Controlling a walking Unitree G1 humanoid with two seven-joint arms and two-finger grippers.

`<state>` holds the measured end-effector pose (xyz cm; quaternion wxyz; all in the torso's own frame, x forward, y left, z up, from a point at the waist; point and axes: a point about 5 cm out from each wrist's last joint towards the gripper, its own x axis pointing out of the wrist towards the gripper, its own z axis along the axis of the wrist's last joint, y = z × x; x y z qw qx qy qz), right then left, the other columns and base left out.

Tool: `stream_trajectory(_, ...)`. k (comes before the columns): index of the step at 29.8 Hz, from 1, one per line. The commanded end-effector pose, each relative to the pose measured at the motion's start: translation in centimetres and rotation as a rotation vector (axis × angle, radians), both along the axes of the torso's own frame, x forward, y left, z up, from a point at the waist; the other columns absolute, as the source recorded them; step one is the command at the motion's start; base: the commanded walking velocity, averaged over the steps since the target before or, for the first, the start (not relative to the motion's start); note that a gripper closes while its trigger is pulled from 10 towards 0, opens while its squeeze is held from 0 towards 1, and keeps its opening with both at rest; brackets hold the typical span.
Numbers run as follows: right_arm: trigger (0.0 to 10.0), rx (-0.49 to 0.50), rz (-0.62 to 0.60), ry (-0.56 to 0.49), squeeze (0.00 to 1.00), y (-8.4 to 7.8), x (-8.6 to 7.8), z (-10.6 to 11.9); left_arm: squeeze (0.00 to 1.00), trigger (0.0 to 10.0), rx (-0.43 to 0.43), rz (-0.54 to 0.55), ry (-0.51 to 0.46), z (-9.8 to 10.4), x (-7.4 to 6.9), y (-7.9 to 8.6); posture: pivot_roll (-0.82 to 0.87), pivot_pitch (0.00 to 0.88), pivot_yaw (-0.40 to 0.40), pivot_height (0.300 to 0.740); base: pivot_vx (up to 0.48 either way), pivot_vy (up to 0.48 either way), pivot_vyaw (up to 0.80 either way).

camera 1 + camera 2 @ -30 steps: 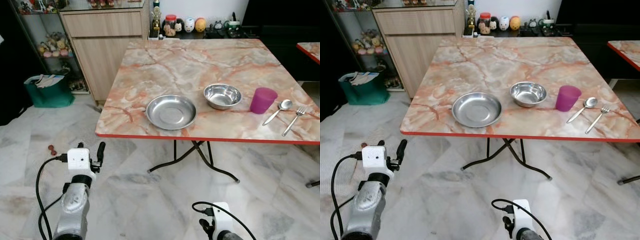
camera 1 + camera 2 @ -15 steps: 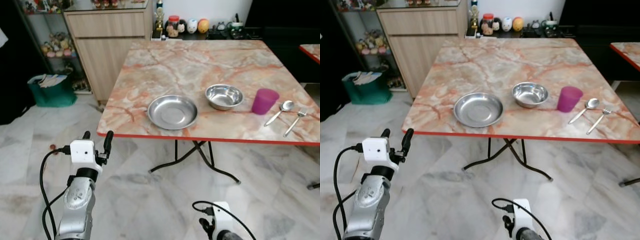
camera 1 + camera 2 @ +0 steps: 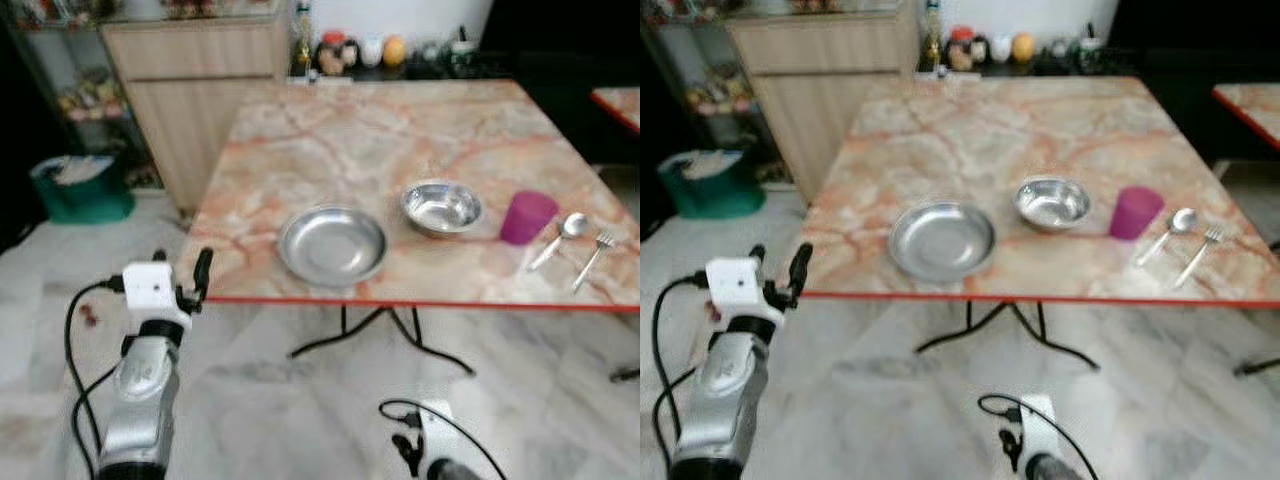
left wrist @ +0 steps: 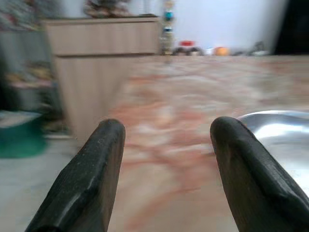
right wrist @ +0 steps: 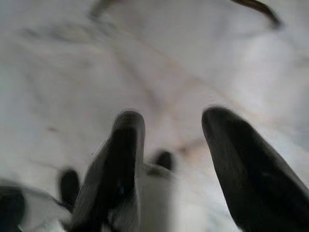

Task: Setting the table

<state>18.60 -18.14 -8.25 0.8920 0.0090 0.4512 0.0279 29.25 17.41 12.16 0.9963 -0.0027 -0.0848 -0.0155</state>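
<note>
Nearest, at the lower centre of the head views, the right hand (image 5: 166,159) hangs over blurred marble floor (image 3: 300,400), fingers apart, holding nothing; its arm is cut off by the frame edge. At lower left, the left hand (image 3: 185,278) is raised beside the desk (image 3: 400,130) corner, fingers spread, empty. Beyond, mid-frame on the desk: steel plate (image 3: 332,245), steel bowl (image 3: 442,207), purple cup (image 3: 527,217), spoon (image 3: 558,237), fork (image 3: 592,257). Farthest, upper left, a cabinet (image 3: 190,90); the items along the wall are too blurred to identify.
</note>
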Motion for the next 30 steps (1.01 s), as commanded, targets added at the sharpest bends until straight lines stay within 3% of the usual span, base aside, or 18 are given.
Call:
stream_trajectory(1,10.0,0.016,0.012,-0.002,0.00,1.0,0.2,0.0,0.00,10.0,0.014,0.014,-0.008,0.6,0.2,1.0,-0.03,0.000,0.004,0.732,0.000,0.000,0.00)
stream_trajectory(10,10.0,-0.012,-0.014,0.052,0.00,-0.1,-1.4,-0.7,0.00,10.0,-0.026,-0.013,0.007,0.8,0.6,0.6,-0.03,0.000,0.004,0.732,0.000,0.000,0.00)
stream_trajectory(15,10.0,-0.015,-0.021,0.052,0.00,-0.3,-1.3,-0.6,0.00,10.0,-0.064,-0.009,0.021,0.8,0.7,0.8,-0.03,0.000,0.003,0.732,0.000,0.000,0.00)
stream_trajectory(20,10.0,-0.017,-0.023,0.048,0.00,-0.4,-1.2,-0.6,0.00,10.0,-0.037,-0.019,0.023,0.9,0.8,0.6,-0.03,0.000,0.004,0.732,0.000,0.000,0.00)
stream_trajectory(30,10.0,-0.014,-0.020,0.036,0.00,-0.2,-0.6,-0.4,0.00,10.0,-0.045,-0.026,0.031,0.8,0.9,0.5,-0.03,0.000,0.003,0.732,0.000,-0.351,0.00)
